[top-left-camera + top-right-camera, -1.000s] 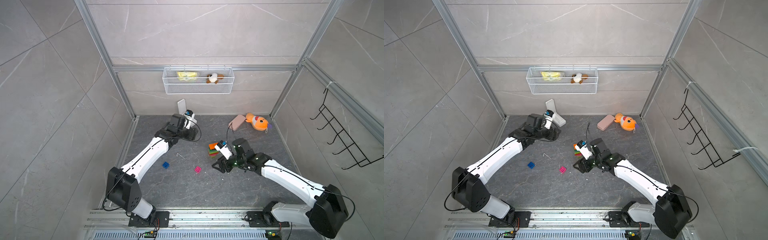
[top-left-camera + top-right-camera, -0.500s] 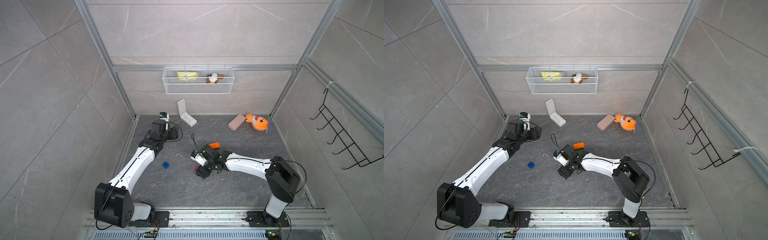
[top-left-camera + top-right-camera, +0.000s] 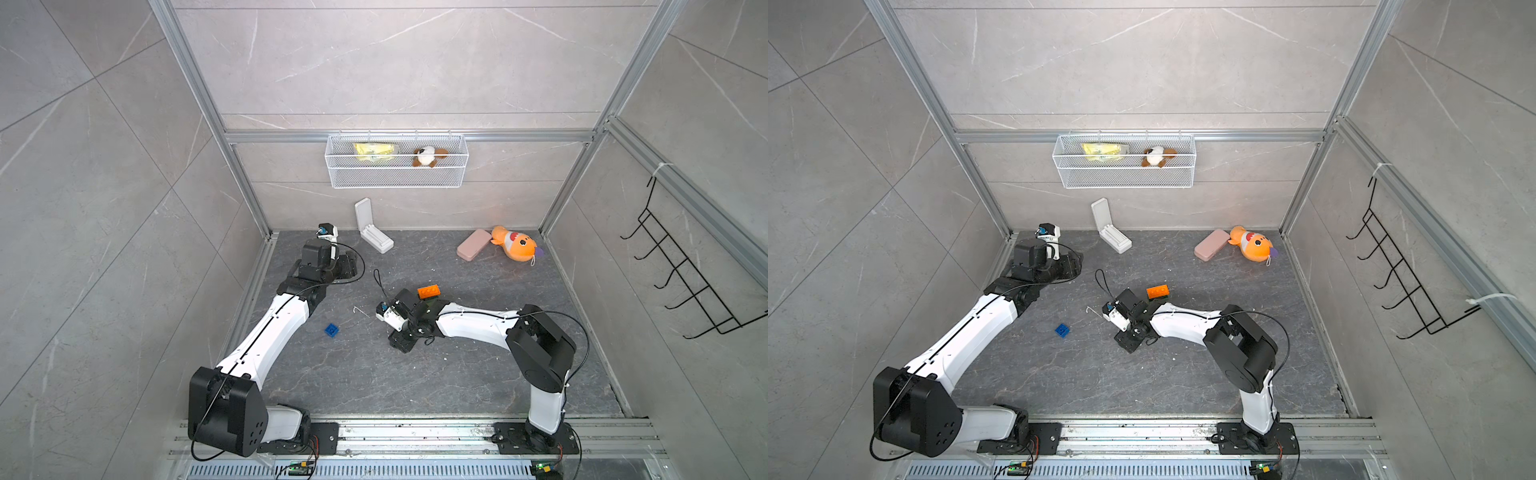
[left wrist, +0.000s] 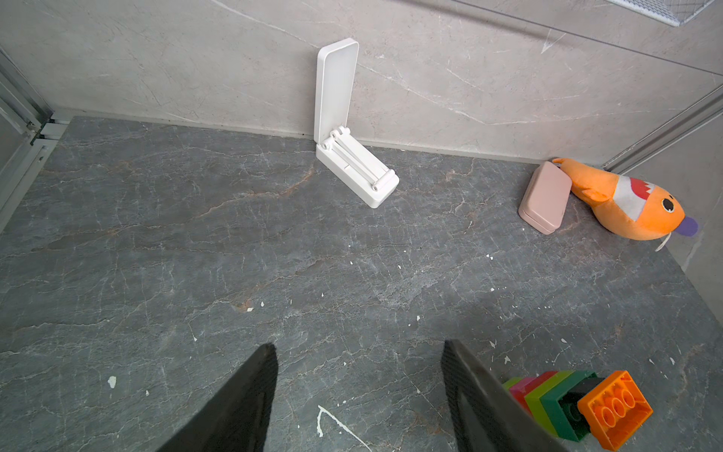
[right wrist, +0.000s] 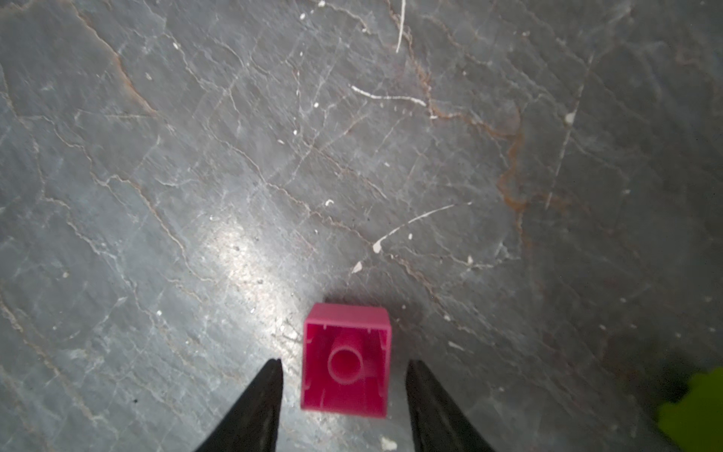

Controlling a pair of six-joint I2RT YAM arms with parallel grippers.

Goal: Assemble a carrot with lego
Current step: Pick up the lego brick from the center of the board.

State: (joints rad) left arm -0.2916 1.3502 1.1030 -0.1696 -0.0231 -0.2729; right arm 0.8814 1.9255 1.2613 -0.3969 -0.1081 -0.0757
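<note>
- The right gripper is straddling the pink brick, jaws parted, not yet gripping; I'd say closing comes next.
- The left gripper is hanging open, empty, near the white hinged case.

Orange brick beside the right arm, blue brick (well apart) on the grey floor.

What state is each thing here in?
white hinged case, open, lid upright
pink case, shut, lying flat
orange plush fish, lying on its side
pink brick, hollow underside showing, ungripped
blue brick, lying loose
left gripper, open, empty
right gripper, open, straddling pink brick
</note>
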